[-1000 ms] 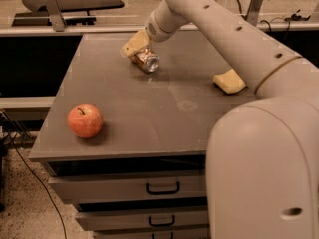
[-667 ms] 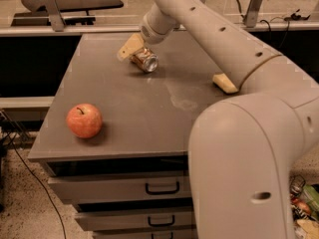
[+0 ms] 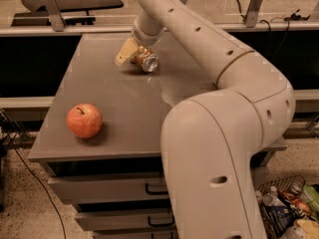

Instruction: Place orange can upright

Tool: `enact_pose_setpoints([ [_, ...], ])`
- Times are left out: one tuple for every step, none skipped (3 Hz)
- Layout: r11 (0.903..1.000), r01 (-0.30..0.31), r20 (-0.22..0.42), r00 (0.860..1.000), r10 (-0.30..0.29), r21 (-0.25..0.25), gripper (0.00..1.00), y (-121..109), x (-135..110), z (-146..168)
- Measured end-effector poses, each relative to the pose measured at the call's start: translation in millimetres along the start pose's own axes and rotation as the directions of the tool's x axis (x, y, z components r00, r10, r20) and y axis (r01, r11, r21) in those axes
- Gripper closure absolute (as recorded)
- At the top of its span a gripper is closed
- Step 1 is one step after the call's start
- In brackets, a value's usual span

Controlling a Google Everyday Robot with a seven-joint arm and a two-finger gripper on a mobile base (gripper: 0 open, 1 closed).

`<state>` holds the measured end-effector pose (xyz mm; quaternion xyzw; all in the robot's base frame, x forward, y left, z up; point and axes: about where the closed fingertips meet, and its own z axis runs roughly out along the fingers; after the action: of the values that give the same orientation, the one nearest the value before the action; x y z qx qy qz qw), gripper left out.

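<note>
The orange can (image 3: 146, 60) is at the far middle of the grey table (image 3: 119, 113). It is tilted on its side, with a silver end facing front-right. My gripper (image 3: 136, 55) is at the can and fully open. One tan finger (image 3: 126, 52) shows on the can's left side; the other is hidden behind the can. The can is at or just above the tabletop, with a shadow right under it. My arm (image 3: 214, 83) reaches to it from the front right.
A round red-orange apple (image 3: 84, 120) sits near the table's front left corner. Drawers (image 3: 114, 188) are under the table. My arm covers the table's right side. A ledge with dark stands runs along the back. Bagged items (image 3: 291, 208) lie on the floor at the lower right.
My arm has swung across the right side of the view and now hides the tan object that lay on the table's right. The gripper stays at the can, which has barely moved.
</note>
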<state>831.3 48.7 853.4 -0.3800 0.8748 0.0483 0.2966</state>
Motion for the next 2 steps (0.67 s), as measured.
enact_pose_setpoints([
  [0.9993, 0.011, -0.100, 0.995, -0.007, 0.037, 0.25, -2.8, 8.4, 8.8],
  [0.9982, 0.015, -0.152, 0.988, -0.006, 0.057, 0.47, -6.3, 14.6, 11.3],
])
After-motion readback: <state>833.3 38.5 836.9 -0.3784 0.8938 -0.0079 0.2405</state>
